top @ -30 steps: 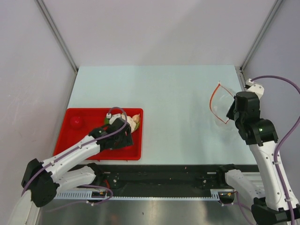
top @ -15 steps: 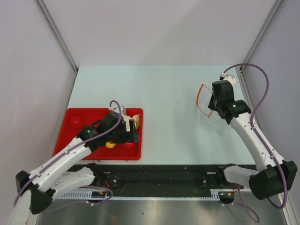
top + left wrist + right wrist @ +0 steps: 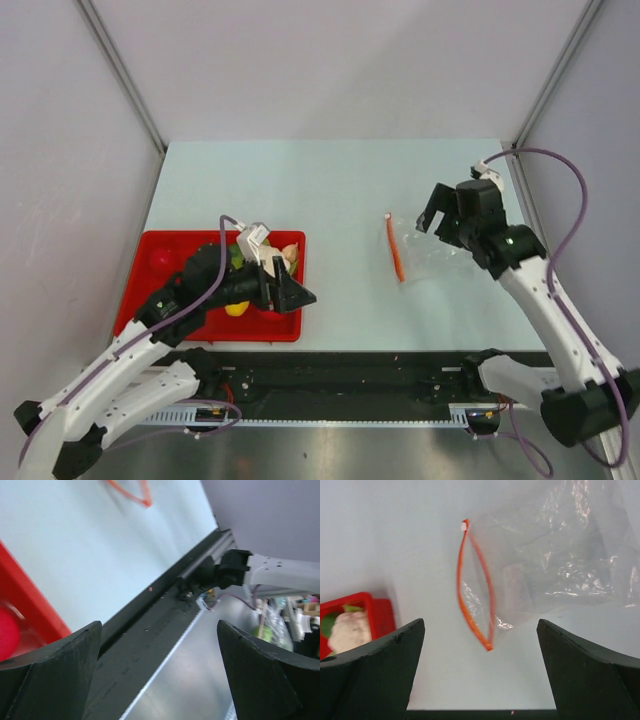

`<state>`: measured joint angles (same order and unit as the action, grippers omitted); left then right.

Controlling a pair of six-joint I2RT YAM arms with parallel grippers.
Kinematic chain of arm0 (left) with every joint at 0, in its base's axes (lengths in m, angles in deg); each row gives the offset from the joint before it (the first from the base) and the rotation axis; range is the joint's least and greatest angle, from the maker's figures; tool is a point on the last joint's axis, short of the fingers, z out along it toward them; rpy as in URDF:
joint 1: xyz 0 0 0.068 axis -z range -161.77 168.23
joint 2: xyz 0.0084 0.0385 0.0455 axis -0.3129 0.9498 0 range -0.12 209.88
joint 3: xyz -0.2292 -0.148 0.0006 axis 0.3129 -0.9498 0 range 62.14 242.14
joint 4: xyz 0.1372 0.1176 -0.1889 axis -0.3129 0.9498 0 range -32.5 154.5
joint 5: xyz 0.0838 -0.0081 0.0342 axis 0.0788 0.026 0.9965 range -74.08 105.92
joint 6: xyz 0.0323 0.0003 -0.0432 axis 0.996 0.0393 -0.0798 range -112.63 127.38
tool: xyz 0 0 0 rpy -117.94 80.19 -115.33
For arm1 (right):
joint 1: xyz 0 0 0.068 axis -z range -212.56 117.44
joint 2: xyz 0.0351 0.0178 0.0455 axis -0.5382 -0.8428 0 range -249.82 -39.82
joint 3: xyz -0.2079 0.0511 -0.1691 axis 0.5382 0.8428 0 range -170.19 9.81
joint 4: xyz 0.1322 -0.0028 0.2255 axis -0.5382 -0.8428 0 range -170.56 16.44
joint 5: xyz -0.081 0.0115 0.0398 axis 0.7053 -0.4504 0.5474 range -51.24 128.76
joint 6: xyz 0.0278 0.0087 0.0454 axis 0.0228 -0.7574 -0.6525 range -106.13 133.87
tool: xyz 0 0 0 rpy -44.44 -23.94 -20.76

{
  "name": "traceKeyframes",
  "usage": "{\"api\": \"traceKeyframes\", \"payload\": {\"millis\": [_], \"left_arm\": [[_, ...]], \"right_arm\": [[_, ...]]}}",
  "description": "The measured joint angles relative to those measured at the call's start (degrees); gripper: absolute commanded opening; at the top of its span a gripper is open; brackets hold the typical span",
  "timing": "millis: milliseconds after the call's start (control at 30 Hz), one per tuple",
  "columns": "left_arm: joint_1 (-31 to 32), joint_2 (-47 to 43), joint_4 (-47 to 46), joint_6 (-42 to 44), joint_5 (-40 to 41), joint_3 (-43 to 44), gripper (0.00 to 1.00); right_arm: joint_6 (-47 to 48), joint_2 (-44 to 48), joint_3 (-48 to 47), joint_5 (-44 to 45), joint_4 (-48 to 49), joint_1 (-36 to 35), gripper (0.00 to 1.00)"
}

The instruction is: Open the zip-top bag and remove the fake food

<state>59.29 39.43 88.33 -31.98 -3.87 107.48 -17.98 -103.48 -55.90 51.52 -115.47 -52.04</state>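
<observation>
The zip-top bag [image 3: 425, 252] lies flat on the pale table, clear and crinkly, its red strip [image 3: 476, 587] parted at the mouth; nothing shows inside it. My right gripper [image 3: 438, 226] hovers just right of it, open and empty, the bag mouth between and beyond its fingers in the right wrist view [image 3: 480, 680]. The fake food sits in the red tray [image 3: 150, 300]: a whitish lumpy piece [image 3: 286, 256], a yellow piece [image 3: 236, 308], a green piece [image 3: 237, 257], a red ball [image 3: 7, 635]. My left gripper [image 3: 291, 288] is open over the tray's right edge, holding nothing.
The black rail [image 3: 380, 370] with the arm bases runs along the table's near edge. Grey walls close in the table on three sides. The left wrist view looks past the tray's edge [image 3: 35, 605] to the rail and the right arm's base [image 3: 235, 570].
My right gripper opened and let go of the bag, which dropped leftwards onto the table. My left gripper opened wider and swung right, off the food in the tray.
</observation>
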Motion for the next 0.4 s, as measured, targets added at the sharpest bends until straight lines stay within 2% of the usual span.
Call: {"api": "traceKeyframes", "payload": {"millis": [167,400], "left_arm": [[0.0,-3.2,-7.2,-6.5,-4.1,-4.0,0.99],[0.0,-9.7,-20.1,-17.9,-4.2,-10.2,1.00]], "right_arm": [[-5.5,13.0,-0.1,-0.8,-8.5,-3.9,1.00],[-9.4,23.4,1.6,-5.2,-18.0,-5.6,1.00]]}}
